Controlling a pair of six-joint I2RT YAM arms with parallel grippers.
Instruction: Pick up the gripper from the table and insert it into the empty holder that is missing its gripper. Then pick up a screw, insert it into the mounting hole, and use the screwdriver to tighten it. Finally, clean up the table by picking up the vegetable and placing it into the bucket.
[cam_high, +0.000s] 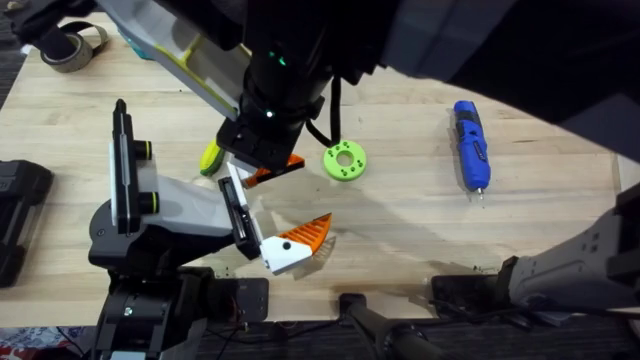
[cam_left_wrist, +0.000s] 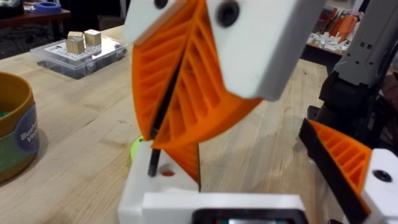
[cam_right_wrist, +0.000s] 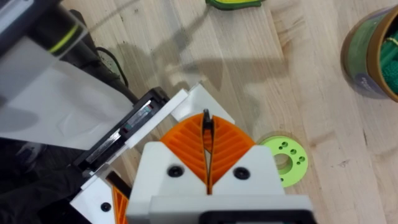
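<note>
The holder (cam_high: 185, 210) stands at the left, and the left wrist view looks along it. The gripper's white base (cam_left_wrist: 149, 186) sits in it, orange wedge upward. My right gripper (cam_high: 265, 155) (cam_right_wrist: 206, 146) (cam_left_wrist: 177, 106) reaches across and is shut on a thin black screw (cam_left_wrist: 163, 118) (cam_right_wrist: 207, 127), whose lower end meets the base by a hole. My left gripper (cam_left_wrist: 267, 180) is open, with its other orange finger (cam_left_wrist: 348, 165) far off. The blue screwdriver (cam_high: 470, 145) lies at the right. The vegetable (cam_high: 210, 157) (cam_right_wrist: 233, 3) lies beside the holder.
A lime ring with holes (cam_high: 344, 160) (cam_right_wrist: 283, 158) lies just right of the work spot. A tape roll (cam_high: 70, 45) sits at the far left corner. A tan-rimmed round tub (cam_left_wrist: 12, 124) (cam_right_wrist: 373, 56) and a clear box of blocks (cam_left_wrist: 81, 53) stand farther off.
</note>
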